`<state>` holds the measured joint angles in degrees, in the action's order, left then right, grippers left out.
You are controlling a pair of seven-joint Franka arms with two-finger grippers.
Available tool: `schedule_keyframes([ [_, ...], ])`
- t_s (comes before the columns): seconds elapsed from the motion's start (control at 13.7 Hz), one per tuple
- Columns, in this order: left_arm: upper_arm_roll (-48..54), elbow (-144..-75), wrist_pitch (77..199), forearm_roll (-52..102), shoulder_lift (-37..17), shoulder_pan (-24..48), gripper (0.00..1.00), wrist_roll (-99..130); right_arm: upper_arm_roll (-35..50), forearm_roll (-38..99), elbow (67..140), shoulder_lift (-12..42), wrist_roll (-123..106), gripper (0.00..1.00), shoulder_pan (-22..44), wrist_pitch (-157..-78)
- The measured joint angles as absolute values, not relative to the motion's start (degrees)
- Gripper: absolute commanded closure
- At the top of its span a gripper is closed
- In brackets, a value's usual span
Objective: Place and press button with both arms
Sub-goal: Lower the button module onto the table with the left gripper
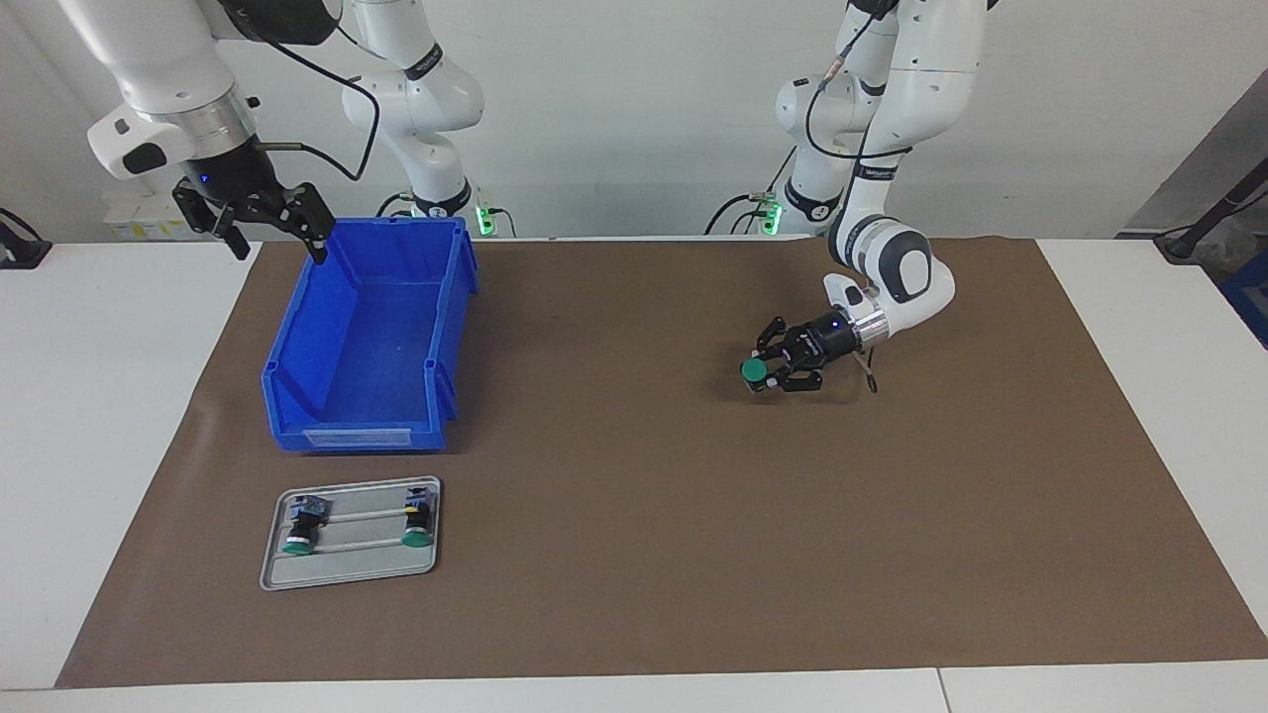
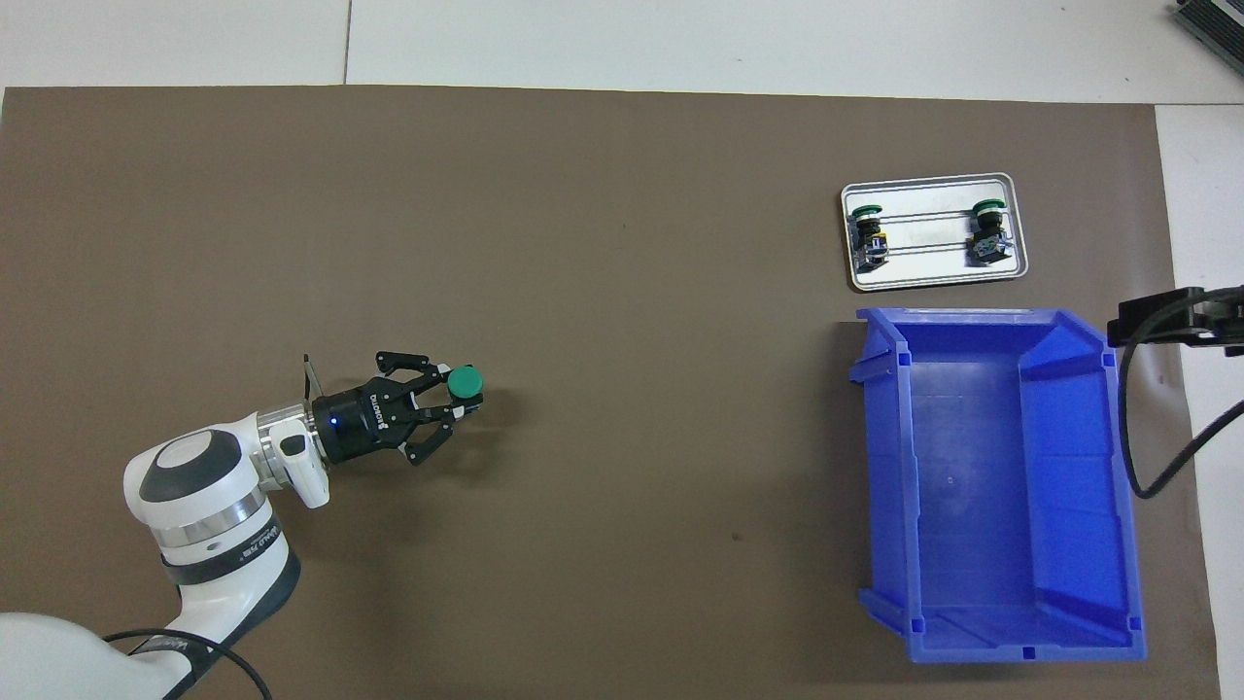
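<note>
- Left tool (image 1: 775, 371) pinches the button (image 1: 755, 370) low over the brown mat (image 1: 634, 515), green cap outward, likely exposing it for pressing.
- Right tool (image 1: 265, 220), spread, waits above the blue bin (image 1: 367, 337).

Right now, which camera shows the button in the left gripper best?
The overhead view: the button shows its whole round green cap between the left gripper fingers. The facing view shows the cap's round face smaller, low over the mat.

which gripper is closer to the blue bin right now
Right. The right gripper hangs open just above the blue bin, at its rim; the left gripper holds a button over the mat.
</note>
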<state>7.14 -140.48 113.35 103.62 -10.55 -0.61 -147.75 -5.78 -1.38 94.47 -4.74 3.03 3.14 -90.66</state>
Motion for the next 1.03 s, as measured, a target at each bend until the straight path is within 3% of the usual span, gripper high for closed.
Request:
schedule_keyframes([
  [1.03, 6.4, -144.4, 99.0, 104.3, -14.7, -1.1, 1.0, -157.3, -5.8, -1.4, 94.5, -4.7, 3.0, 0.0, 3.1, -90.7],
])
